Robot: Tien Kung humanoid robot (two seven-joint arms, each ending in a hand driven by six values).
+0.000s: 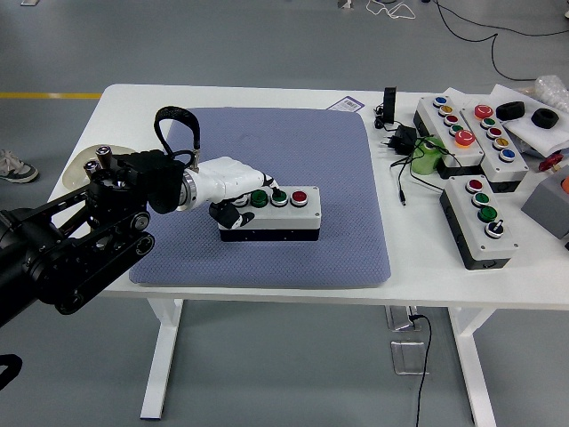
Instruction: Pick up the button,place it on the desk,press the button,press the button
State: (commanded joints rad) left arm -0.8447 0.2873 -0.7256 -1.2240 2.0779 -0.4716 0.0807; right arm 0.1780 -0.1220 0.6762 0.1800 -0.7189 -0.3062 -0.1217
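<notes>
Fingers (267,185) of your left hand (233,178) are curled together, one fingertip pressing down on the button box (269,213), holding nothing.

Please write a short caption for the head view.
Left hand presses on the button box lying on the blue mat.

Pretty bright, even overhead light, soft shadows under the bench (267,96); sharp overall, edges maybe slightly soft.
</notes>
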